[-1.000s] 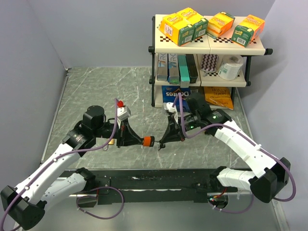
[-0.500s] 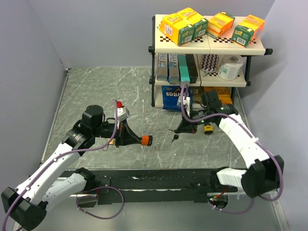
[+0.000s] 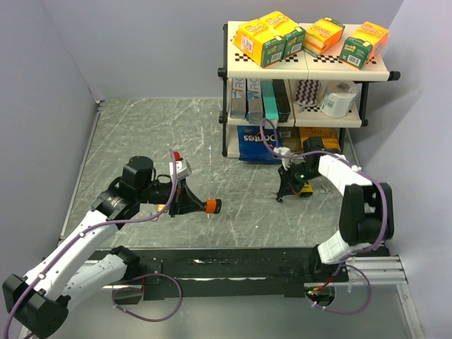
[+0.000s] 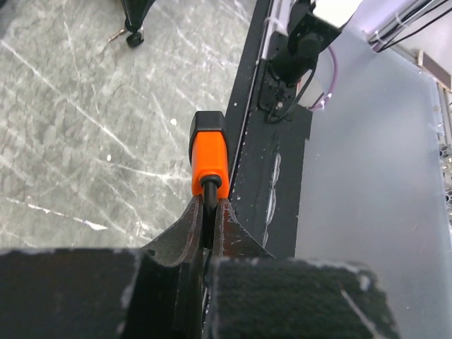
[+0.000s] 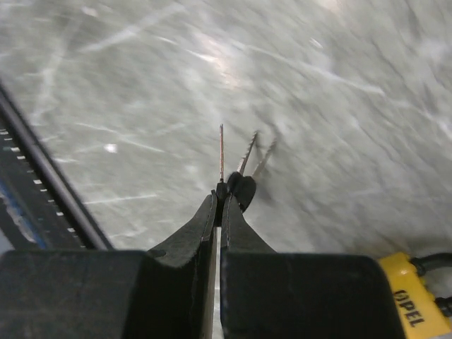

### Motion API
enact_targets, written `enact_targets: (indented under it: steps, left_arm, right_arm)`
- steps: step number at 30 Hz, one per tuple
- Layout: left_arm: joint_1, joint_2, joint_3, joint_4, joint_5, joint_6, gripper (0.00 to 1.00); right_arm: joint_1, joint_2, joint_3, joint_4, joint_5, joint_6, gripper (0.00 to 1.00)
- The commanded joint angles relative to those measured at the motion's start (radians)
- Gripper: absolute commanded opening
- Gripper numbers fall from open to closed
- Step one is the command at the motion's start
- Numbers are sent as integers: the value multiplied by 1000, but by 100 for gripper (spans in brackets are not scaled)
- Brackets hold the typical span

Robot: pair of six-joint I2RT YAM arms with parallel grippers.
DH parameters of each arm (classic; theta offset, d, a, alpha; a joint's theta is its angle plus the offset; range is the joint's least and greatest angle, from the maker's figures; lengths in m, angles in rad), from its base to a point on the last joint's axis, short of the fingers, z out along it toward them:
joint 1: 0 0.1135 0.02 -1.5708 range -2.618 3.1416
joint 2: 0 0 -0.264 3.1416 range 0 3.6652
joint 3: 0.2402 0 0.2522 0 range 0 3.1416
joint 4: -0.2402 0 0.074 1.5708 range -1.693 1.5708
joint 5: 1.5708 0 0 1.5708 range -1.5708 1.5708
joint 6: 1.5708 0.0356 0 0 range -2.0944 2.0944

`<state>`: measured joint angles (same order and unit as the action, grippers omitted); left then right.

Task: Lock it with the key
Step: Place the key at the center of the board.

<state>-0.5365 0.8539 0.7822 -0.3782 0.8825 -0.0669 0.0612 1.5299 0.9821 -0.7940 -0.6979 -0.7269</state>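
An orange padlock (image 3: 214,206) with a black end hangs above the table, held by its black shackle in my shut left gripper (image 3: 203,205). The left wrist view has the padlock (image 4: 209,152) sticking out past the fingertips of that gripper (image 4: 209,205). My right gripper (image 3: 282,197) is well to the right of the padlock, low over the table near the shelf. It is shut on the black head of a key (image 5: 221,152), whose thin blade points away from the right gripper (image 5: 222,198). Two more keys (image 5: 248,150) dangle beside it.
A yellow padlock (image 3: 306,189) lies on the table just right of my right gripper and shows at the wrist view's corner (image 5: 413,296). A three-tier shelf (image 3: 305,65) with boxes, a paper roll and snack bags stands at the back right. Grey walls enclose the marble table (image 3: 141,134).
My right gripper has pulled away from the orange padlock, moving right and back toward the shelf with the keys. The left gripper and padlock have barely moved.
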Motion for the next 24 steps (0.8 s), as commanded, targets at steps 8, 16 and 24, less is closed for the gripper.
enact_targets:
  steps: [8, 16, 24]
  left_arm:
    - [3, -53, 3, -36, -46, 210, 1]
    - [-48, -104, 2, -79, -210, 595, 1]
    - [-65, -307, -114, 36, -261, 1028, 1]
  right_arm:
    - [-46, 134, 93, 113, 86, -11, 5]
    - [-50, 176, 136, 105, 127, 29, 66]
    - [-44, 44, 162, -31, -18, 12, 73]
